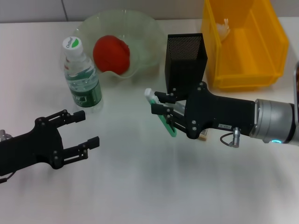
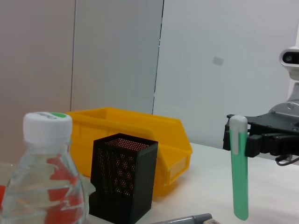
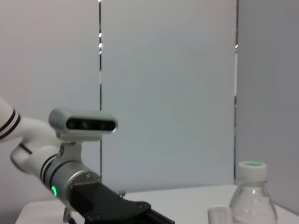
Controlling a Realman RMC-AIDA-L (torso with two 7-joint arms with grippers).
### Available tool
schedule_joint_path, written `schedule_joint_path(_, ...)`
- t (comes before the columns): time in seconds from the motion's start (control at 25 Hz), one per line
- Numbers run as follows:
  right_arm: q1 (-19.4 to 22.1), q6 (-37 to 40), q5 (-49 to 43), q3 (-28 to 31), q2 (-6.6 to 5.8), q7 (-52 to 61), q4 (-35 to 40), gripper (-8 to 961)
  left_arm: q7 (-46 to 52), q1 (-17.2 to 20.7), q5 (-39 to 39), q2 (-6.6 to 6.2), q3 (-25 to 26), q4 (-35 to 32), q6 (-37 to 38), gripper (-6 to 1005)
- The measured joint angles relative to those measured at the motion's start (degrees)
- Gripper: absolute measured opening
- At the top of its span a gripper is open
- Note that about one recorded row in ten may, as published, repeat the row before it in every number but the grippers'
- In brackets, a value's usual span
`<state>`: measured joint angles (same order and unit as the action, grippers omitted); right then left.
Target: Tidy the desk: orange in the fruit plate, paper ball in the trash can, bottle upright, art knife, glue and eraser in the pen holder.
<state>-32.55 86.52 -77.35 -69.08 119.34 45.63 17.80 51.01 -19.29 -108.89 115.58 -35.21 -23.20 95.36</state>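
Bench (image 1: 140,196) white. Yellow bin (image 1: 243,46) far right, paper ball (image 1: 224,27) inside: done, if bin is trash can. Fruit plate (image 1: 140,28) at back, orange (image 1: 111,53) in it: done. Bottle (image 1: 81,77) upright beside plate: done. Pen holder (image 1: 186,60) between plate and bin, contents hidden. My right hand (image 1: 156,103) clamped on green art knife (image 1: 163,119), just in front of holder: drop-in left. My left hand (image 1: 80,136) wide, holding nothing, low near front. Small item (image 1: 204,135) under right arm, maybe eraser. Glue not identified.
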Motion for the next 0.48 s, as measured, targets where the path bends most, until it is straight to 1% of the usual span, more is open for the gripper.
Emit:
schedule_joint_path(0.16,0.02,1.18,1.26,-0.02,0.02,-1.26,-1.30,189,0.00,-0.20,0.00,-0.01,0.00,0.00,0.03,768)
schedule_joint_path(0.48,-0.21,1.11,1.37,-0.02,0.02,-0.52,-2.40,192,0.01,-0.38,0.00,0.00,0.20,0.00,0.28,769)
